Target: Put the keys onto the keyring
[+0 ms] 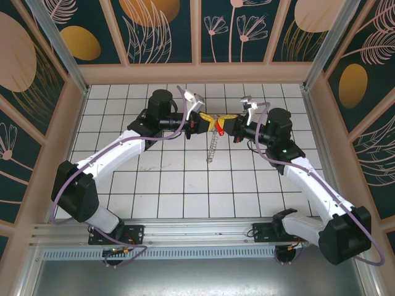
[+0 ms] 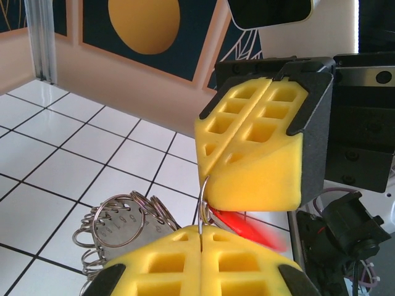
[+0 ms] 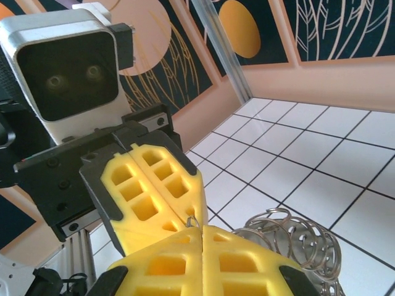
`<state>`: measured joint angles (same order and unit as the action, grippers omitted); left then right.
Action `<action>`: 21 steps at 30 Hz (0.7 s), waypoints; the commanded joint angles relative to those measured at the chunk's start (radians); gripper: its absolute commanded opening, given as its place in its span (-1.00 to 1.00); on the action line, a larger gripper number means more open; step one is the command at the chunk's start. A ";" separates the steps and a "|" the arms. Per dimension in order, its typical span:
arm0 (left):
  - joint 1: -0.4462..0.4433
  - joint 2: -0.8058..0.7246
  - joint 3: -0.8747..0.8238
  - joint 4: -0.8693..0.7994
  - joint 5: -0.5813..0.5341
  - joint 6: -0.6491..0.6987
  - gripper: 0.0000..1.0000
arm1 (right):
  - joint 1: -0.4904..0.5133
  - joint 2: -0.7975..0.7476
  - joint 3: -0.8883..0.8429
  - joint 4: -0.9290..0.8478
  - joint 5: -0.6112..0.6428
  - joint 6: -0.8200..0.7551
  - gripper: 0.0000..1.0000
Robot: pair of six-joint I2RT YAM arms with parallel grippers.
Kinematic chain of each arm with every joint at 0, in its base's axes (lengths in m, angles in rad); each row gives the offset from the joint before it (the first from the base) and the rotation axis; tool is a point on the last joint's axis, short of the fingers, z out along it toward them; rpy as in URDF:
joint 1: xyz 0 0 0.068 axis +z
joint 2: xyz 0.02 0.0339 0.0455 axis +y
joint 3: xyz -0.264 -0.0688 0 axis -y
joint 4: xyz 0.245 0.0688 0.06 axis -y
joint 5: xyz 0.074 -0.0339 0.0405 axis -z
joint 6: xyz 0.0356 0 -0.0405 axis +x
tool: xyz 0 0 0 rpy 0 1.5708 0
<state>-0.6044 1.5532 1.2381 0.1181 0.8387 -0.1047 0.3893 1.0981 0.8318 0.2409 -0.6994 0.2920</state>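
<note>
Both grippers meet tip to tip above the middle of the table. My left gripper is shut on a thin wire ring of the keyring. That wire arcs up into the seam of my right gripper, which is also shut on it. The keys, one red-headed piece, sit just under the right pads, against the ring. The rest of the keyring, a string of silvery rings with a metal tag, hangs down toward the tiles.
White tiled floor lies below, with peach-framed dark walls on three sides. Each wrist's camera block stands close over its own gripper. Cables trail along both arms.
</note>
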 commanded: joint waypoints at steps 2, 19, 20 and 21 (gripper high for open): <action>-0.009 -0.023 0.025 0.044 0.027 0.019 -1.00 | 0.000 0.007 0.015 -0.049 0.083 -0.041 -1.00; -0.010 -0.054 -0.008 0.116 -0.008 -0.008 -1.00 | -0.026 -0.027 -0.028 -0.038 -0.080 -0.025 -1.00; -0.009 -0.055 -0.008 0.117 -0.008 -0.009 -1.00 | -0.026 -0.030 -0.028 -0.043 -0.075 -0.029 -1.00; -0.009 -0.055 -0.008 0.118 -0.008 -0.008 -1.00 | -0.028 -0.033 -0.026 -0.050 -0.071 -0.033 -1.00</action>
<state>-0.6075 1.5436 1.2304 0.1471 0.8036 -0.1062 0.3714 1.0847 0.8215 0.2020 -0.7349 0.2703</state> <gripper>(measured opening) 0.059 0.042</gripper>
